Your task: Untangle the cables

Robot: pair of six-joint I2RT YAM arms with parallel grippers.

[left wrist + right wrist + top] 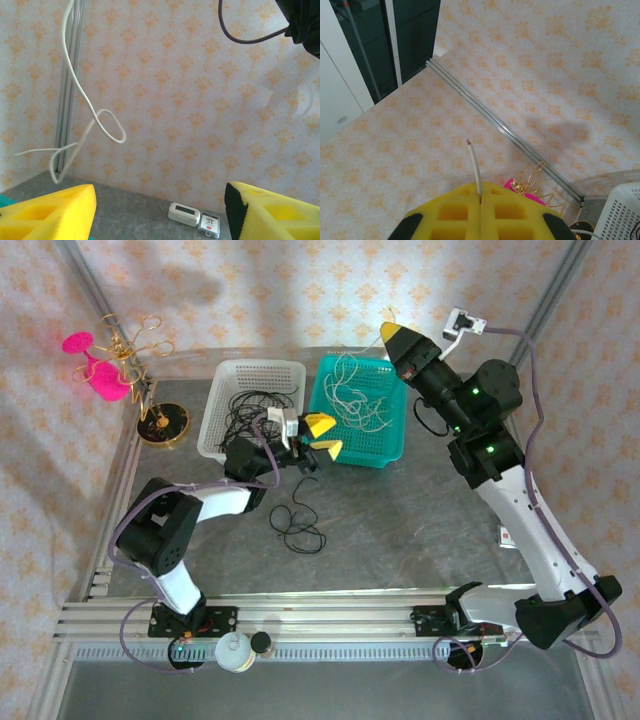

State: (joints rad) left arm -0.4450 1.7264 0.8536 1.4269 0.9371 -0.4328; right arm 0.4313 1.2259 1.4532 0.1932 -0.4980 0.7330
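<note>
Your R gripper (480, 192) clamped on whitish cable (476, 167), up high; L gripper (325, 437) open, empty; black cable (298, 522) on table (400, 530).

Left basket (212, 420) and right basket (401, 410) sit side by side at the back of the tabletop (410, 540), loose cable (300, 532) just in front, ornament stand (160, 425) further left.

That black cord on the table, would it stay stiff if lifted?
Probably floppy: the black cord lies in loose curls on the table. Likely light, being so thin. Its loops might snag when pulled.
</note>
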